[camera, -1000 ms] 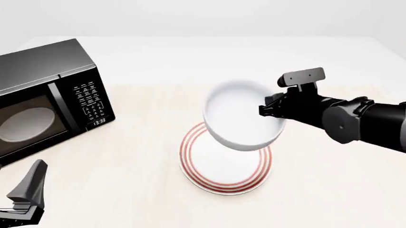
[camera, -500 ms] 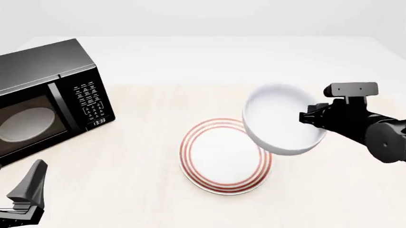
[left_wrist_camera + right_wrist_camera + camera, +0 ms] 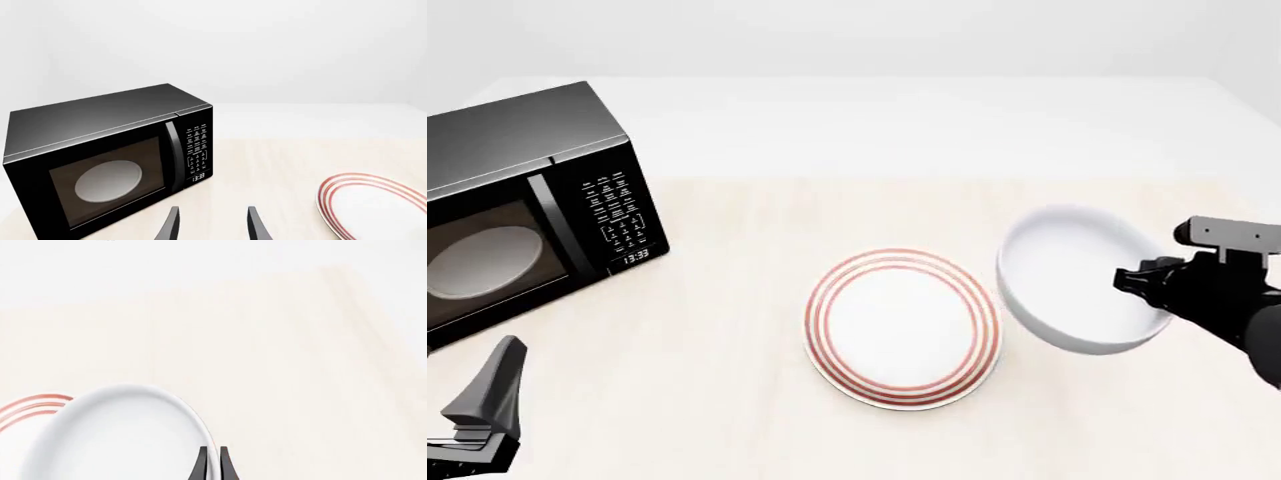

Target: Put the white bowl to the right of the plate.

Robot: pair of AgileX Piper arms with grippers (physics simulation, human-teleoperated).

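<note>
Pale bench point(image 3: 734, 300) carried the plate point(image 3: 902, 327), and at its three o'clock I held the white bowl point(image 3: 1084, 279) tilted, right tool point(image 3: 1134, 283) clamped on its rim for set-down; left tool point(image 3: 212, 224) sat apart.

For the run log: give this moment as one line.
right gripper: shut on white bowl | bowl: right of plate | left gripper: open, idle
</note>
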